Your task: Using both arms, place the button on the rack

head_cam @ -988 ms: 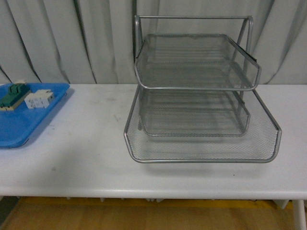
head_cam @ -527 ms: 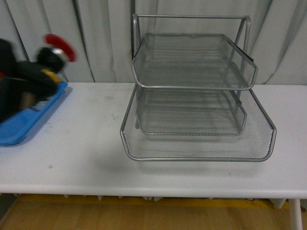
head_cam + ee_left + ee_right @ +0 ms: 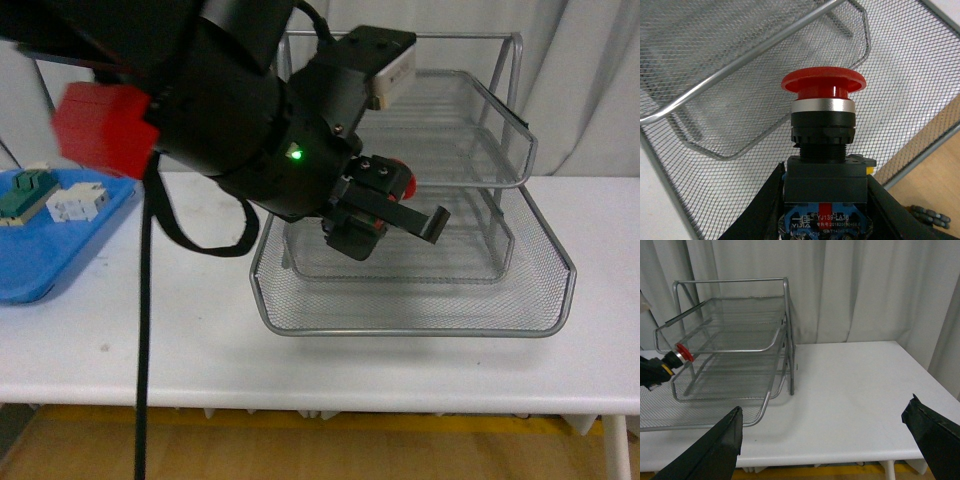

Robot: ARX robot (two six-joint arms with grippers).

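My left gripper [image 3: 378,212] is shut on the button [image 3: 403,182], on its black-and-blue body, with the red cap pointing out. It holds the button in front of the silver three-tier rack [image 3: 420,332], over the bottom tray and at a height between the top and bottom trays. In the left wrist view the button [image 3: 823,130] sits between the gripper's fingers [image 3: 824,192] above the rack's mesh [image 3: 740,60]. My right gripper [image 3: 825,440] is open and empty over the white table, to the right of the rack [image 3: 740,350]. From there the button [image 3: 683,353] shows at the rack's front.
A flat blue tray [image 3: 40,265] lies at the table's left with a green-topped block [image 3: 25,195] and a white component [image 3: 78,205]. The bulky left arm with its red block [image 3: 100,125] covers the rack's left side. Grey curtains hang behind.
The left arm has swung in from the left with the button and now holds it in front of the rack. It was at the left edge of the view one second ago.
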